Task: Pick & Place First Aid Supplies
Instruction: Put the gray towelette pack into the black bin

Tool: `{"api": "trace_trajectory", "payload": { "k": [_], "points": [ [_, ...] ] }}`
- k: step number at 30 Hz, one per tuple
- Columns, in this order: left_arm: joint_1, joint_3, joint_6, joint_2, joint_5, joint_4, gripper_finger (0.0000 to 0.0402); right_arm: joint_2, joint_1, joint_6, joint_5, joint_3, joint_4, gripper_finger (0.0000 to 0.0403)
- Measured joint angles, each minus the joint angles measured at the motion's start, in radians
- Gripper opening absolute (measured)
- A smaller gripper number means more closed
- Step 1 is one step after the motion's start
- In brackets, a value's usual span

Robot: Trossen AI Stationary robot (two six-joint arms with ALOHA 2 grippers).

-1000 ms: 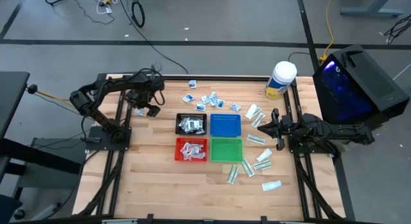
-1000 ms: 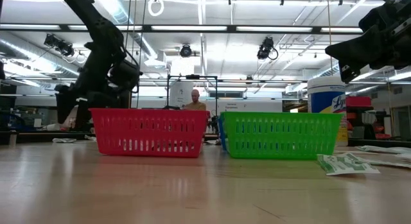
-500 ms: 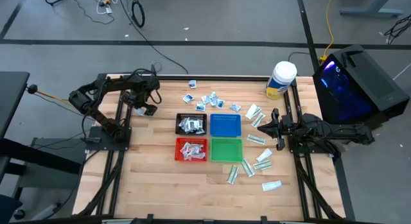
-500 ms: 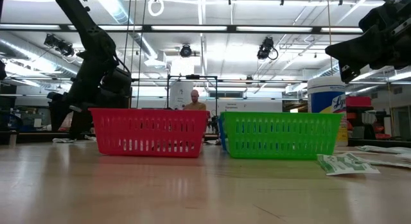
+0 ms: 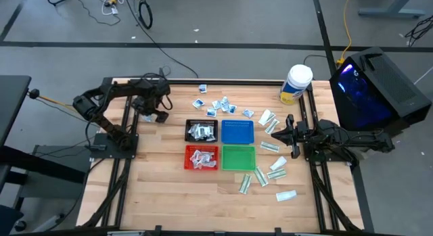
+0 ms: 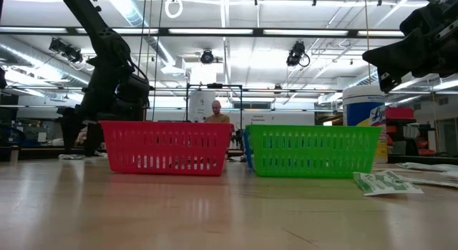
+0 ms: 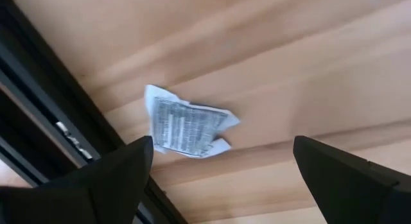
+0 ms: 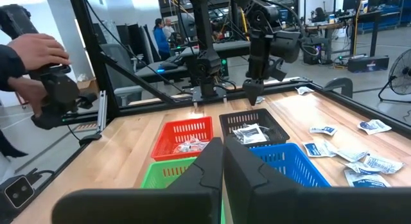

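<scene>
My left gripper (image 5: 151, 114) is open and low over the table's far left part. Its fingers stand on either side of a crumpled squarish white packet with bluish print (image 7: 186, 129), which lies flat on the wood beside the table's black frame rail. In the low view the left gripper (image 6: 79, 139) hangs behind the red tray (image 6: 166, 147). More squarish packets (image 5: 220, 105) lie scattered at the far middle. Narrow white-and-green packets (image 5: 270, 170) lie on the right. My right gripper (image 5: 276, 132) is shut and waits right of the blue tray (image 5: 237, 131).
Four mesh trays sit mid-table: black (image 5: 201, 130) and red (image 5: 201, 157), both holding packets, plus blue and green (image 5: 238, 157). A white jar with a yellow label (image 5: 295, 84) stands at the far right. A person's hand (image 8: 35, 54) shows beyond the table's near side.
My left gripper has come down toward the table at its far left, staying open, and now hangs low over the squarish packet. The right arm has kept still.
</scene>
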Motion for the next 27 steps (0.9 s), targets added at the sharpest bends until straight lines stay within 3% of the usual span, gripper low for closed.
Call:
{"api": "trace_trajectory", "payload": {
  "k": [13, 19, 27],
  "points": [
    [-0.107, 0.000, -0.012, 0.000, 0.005, -0.036, 0.0383, 0.000, 0.000, 0.000, 0.000, 0.000, 0.000, 0.0018],
    [-0.112, 0.051, 0.068, -0.017, 0.003, -0.116, 0.0383, 0.000, 0.000, 0.000, 0.000, 0.000, 0.000, 0.0018],
    [-0.109, 0.124, 0.283, -0.031, -0.136, -0.175, 0.0383, 0.000, 0.000, 0.000, 0.000, 0.000, 0.000, 0.0018]
  ]
}}
